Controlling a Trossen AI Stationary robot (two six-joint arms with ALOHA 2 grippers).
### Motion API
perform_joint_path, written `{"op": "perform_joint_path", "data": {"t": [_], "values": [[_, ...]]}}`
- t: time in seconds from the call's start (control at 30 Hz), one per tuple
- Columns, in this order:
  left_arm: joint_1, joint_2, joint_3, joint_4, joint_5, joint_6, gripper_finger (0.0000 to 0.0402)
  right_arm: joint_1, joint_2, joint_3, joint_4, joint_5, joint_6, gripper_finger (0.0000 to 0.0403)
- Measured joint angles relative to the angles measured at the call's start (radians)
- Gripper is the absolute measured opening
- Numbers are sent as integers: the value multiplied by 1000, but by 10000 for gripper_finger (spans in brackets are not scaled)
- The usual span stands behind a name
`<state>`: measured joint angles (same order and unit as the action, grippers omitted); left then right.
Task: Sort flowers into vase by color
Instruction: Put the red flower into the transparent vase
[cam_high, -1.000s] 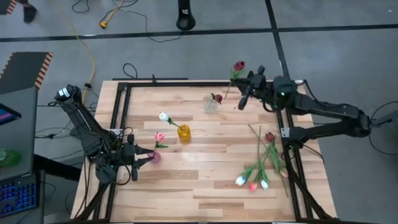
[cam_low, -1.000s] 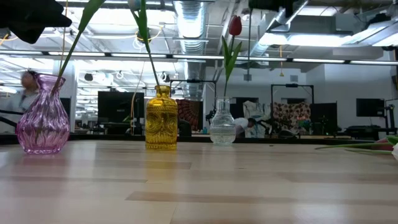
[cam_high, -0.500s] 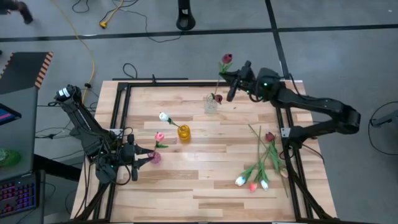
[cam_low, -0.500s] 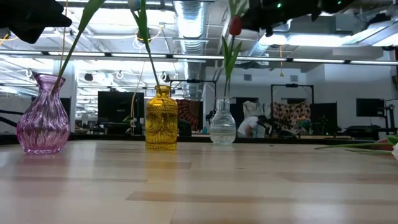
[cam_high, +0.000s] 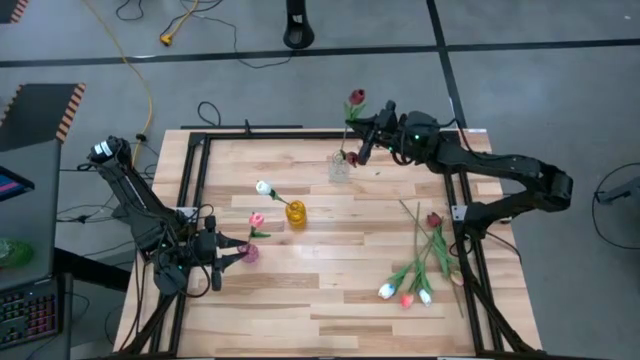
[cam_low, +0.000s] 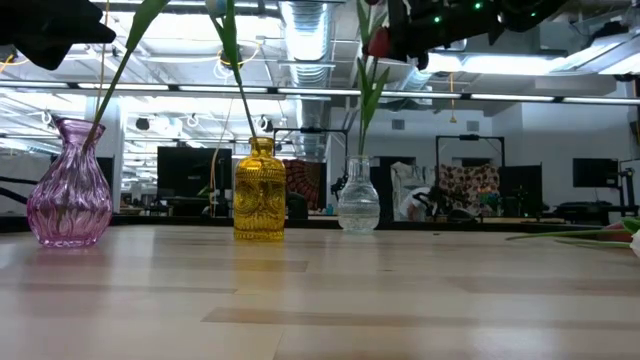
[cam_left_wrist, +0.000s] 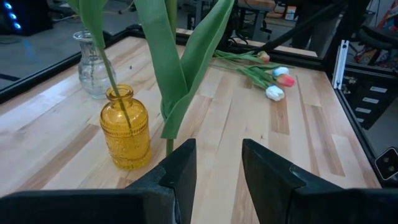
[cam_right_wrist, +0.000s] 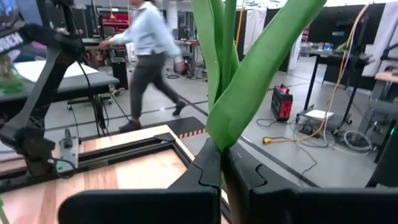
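My right gripper is shut on a dark red tulip, high above the far part of the table, just right of the clear vase. That vase holds another dark red tulip. The yellow vase holds a white tulip. The purple vase holds a pink tulip. My left gripper stands open right beside the purple vase, and the pink tulip's stem rises just ahead of its fingers. Several more tulips lie on the table's right side. My right gripper pinches the dark red tulip's stem between its two fingers, where the green leaves spring from it. The fingers come from the table's right side. The flower is lifted clear, with its head above the fingers.
A black frame runs around the tabletop. The loose tulips lie in a pile near the right edge. Bare wood spreads across the near middle. A person walks in the room beyond the table.
My right gripper has moved toward the table's left, carrying the dark red tulip from a little farther right to just beside the clear vase. It has stayed shut on the stem. The tulip's head has shifted left with it.
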<state>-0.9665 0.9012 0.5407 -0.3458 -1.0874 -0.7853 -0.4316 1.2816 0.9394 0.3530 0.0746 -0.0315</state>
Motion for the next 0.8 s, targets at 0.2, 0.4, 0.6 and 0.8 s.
{"op": "perform_joint_path", "data": {"t": [0.2,0.4,0.6,0.8], "values": [[0,0,0,0,0,0,116,-1,0,0,-22,0,58,42],[0,0,0,0,0,0,116,-1,0,0,-44,1,58,54],[0,0,0,0,0,0,116,-1,0,0,-46,1,58,55],[0,0,0,0,0,0,116,-1,0,0,-66,1,59,63]]}}
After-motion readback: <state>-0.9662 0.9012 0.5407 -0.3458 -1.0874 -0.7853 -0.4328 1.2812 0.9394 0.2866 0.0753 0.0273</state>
